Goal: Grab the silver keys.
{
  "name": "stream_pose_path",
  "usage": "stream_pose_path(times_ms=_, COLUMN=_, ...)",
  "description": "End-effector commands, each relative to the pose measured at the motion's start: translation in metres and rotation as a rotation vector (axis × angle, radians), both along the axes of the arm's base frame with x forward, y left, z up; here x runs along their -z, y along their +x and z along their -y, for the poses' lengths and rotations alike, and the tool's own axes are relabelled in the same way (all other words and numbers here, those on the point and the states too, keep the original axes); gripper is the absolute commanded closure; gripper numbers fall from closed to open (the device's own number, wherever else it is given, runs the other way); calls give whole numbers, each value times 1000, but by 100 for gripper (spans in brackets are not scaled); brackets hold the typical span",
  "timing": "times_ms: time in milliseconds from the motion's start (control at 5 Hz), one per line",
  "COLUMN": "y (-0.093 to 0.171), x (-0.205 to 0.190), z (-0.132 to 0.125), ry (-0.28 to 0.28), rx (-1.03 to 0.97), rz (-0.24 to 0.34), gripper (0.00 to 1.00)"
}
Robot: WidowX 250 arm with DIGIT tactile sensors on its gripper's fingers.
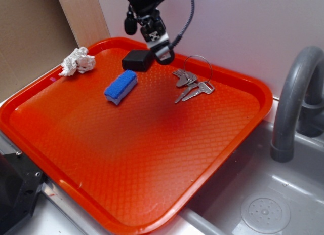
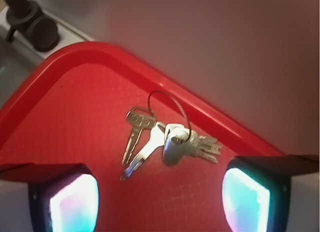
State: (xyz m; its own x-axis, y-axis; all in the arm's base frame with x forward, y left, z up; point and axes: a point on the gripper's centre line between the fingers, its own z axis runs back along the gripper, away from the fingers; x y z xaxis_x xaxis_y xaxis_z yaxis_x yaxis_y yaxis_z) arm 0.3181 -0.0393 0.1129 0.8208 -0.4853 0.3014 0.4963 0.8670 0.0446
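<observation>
Wrist view: the silver keys (image 2: 165,142) lay flat on the red tray (image 2: 60,122), fanned out near its far rim, thin wire ring (image 2: 170,104) towards that rim. Pincer (image 2: 160,192): wide apart, empty, raised above the tray short of the bunch. Beside it, black block (image 1: 136,59); further off, blue sponge (image 1: 121,86), crumpled paper (image 1: 77,61). Risks, as judged: flat blades slipping under closing pads; only the ring caught, keys dangling; a low approach nudging the block.
</observation>
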Motion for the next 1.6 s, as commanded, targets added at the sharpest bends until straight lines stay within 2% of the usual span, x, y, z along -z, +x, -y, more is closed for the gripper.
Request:
stream_pose_path(times_ms=0, y=32, x=12, z=-1, ry=-36, rx=-34, rz=35, gripper=0)
stream_pose_path(times_ms=400, y=50, x=24, z=1, ry=-17, rx=-56, rz=-3, gripper=0)
stream_pose_path(times_ms=600, y=39, x=21, z=3, ry=-26, rx=-82, rz=-4, gripper=100)
stream_pose_path(times_ms=800, y=20, x=20, z=5, ry=-22, rx=-66, rz=-8, gripper=100)
stream_pose_path(times_ms=1000, y=7, x=24, z=9, ry=7, rx=-61, rz=-12, gripper=100)
stream_pose_path(times_ms=1400, y=-2, x=19, z=18, ry=18, rx=-65, rz=-7, gripper=100)
